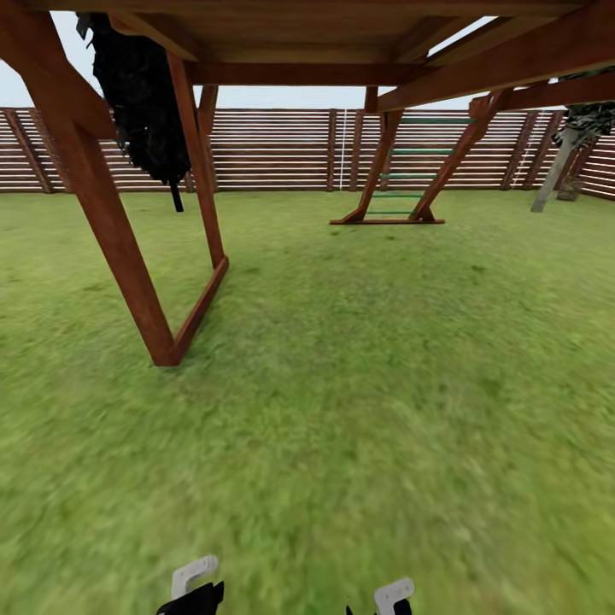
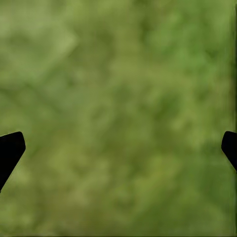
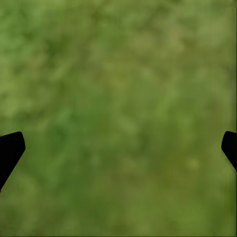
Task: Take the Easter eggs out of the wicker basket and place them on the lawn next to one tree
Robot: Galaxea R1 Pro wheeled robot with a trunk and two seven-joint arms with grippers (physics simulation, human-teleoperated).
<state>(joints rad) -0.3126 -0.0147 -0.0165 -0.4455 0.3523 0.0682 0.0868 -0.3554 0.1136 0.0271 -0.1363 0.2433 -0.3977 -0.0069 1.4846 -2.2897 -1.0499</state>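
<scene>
A: Setting first: we stand on the lawn (image 1: 342, 410) inside the garden, the slatted wooden fence (image 1: 273, 149) closing the far side. Left to right from the head camera: a slanted brown post of the playset (image 1: 111, 222) near us, dark foliage (image 1: 141, 102) hanging behind it, the playset ladder with green rungs (image 1: 401, 171) further off, and at the far right a pale grey trunk, the tree (image 1: 555, 171), by the fence.

B: Basket and eggs?

A: We cannot place either from here; grass, playset, fence, tree. We judge this a travel step, with the search for the basket not yet resolved.

B: How do we do it well?

A: We suggest turning the base slowly to sweep the open grass, keeping clear of the playset post on our left and its beams overhead, and noting the pale-trunked tree as a drop-off candidate.

B: Arm pose?

A: Both arms sit low, close to the body. In the head view the left gripper (image 1: 195, 585) and right gripper (image 1: 389, 596) just peek in at the lower edge. Both wrist cameras look down at blurred grass.

B: Gripper state?

A: Left gripper (image 2: 118, 148): fingertips at opposite edges of the picture, spread wide, nothing between. Right gripper (image 3: 118, 148): same, spread wide and empty.
</scene>
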